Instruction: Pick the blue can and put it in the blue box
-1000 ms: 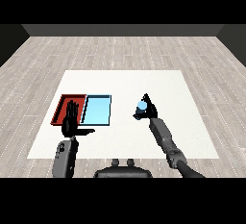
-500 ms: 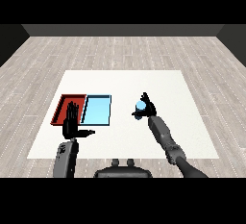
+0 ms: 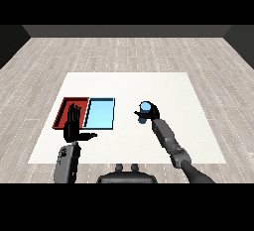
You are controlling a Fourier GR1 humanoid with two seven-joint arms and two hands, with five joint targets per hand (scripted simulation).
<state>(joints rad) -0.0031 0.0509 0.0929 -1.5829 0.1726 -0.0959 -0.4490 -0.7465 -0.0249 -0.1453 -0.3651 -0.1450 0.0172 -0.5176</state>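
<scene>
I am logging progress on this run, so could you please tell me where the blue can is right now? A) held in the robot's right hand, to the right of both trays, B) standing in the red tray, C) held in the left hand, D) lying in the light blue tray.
A: the right hand is curled round the blue can, well right of the light blue tray.

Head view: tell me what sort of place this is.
Probably a bare test room set up for tabletop sorting. A white table stands on a grey plank floor, holding only a red tray, a light blue tray and a blue can held in the right robot hand.
</scene>
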